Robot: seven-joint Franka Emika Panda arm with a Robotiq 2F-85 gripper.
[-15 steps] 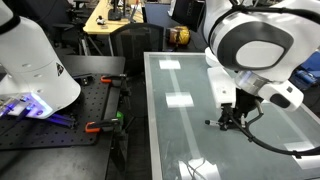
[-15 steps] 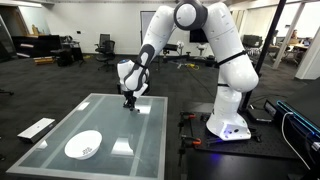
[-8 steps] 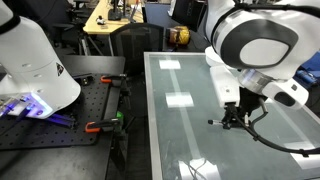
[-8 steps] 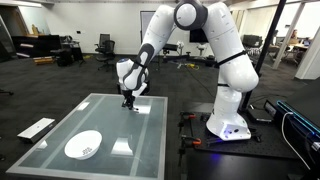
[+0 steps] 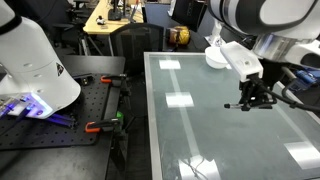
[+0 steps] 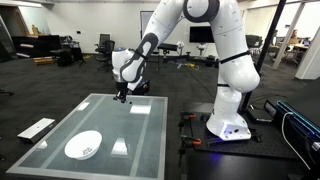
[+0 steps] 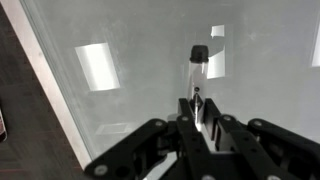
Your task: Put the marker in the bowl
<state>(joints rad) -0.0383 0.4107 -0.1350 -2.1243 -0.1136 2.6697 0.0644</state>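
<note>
so the gripper [image 7: 200, 108] is clamped down on the marker [image 7: 197, 72], its fingers pinched in narrow around the middle of it. in the wrist view the marker pokes out past the fingertips, with a whitish barrel and a black cap at the far end. behind it is the glass table [image 6: 85, 125] with bright light reflections on it. in both exterior views the claw hangs in the air over the table, clear of the glass, so the marker is up there with it and not resting on anything.

the bowl [image 6: 83, 146] sits on the table toward the corner nearest the camera, well apart from the claw. it's white, round and shallow. there's a faint darkish mark inside but it's too small to tell what it is.

beside the table there's a black bench with two orange-handled clamps [image 5: 97, 126] lying on it, near the arm's white base [image 5: 30, 65].
</note>
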